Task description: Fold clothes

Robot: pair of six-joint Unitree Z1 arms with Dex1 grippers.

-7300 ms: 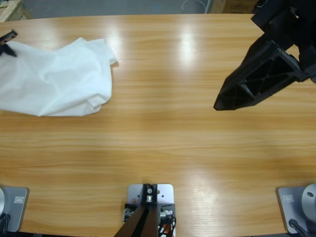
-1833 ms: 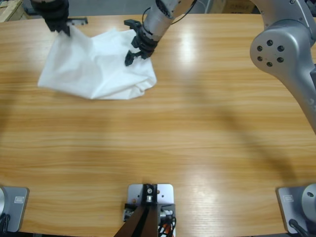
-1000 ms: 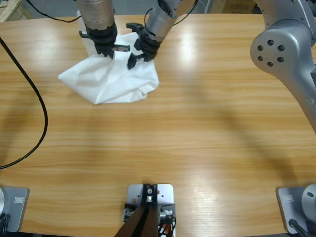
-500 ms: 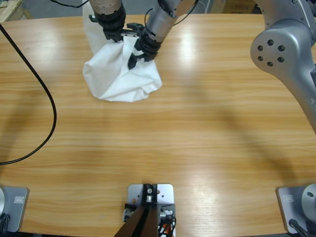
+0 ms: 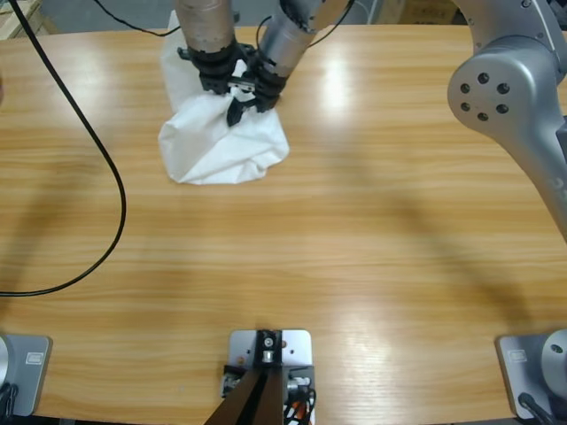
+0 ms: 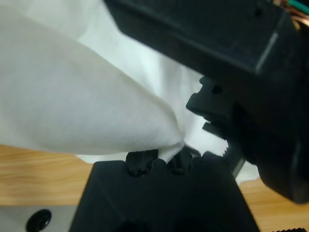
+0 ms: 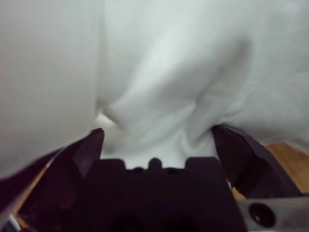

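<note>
The clothes (image 5: 221, 142) are one white garment, bunched in a heap at the table's far middle-left, with a fold lifted up toward the far edge. My left gripper (image 5: 217, 81) comes down from the top and is shut on that lifted fold; in the left wrist view the white cloth (image 6: 72, 106) is pinched at my left gripper (image 6: 161, 162). My right gripper (image 5: 246, 97) stands right beside it, open, its jaws spread over the heap's upper right. In the right wrist view the cloth (image 7: 183, 72) bulges between the jaws of my right gripper (image 7: 157, 145). The right gripper's black body (image 6: 217, 111) fills the left wrist view's right side.
A black cable (image 5: 106, 177) loops over the table's left part. The right arm's large silver elbow (image 5: 500, 84) hangs over the far right. Bare wooden table (image 5: 354, 266) spreads in front of and to the right of the heap.
My left gripper has carried the held fold rightward across the garment until it is beside the right gripper. The garment has drawn in from a wide spread to a narrow heap. The right gripper came over from the far right and down to the garment.
</note>
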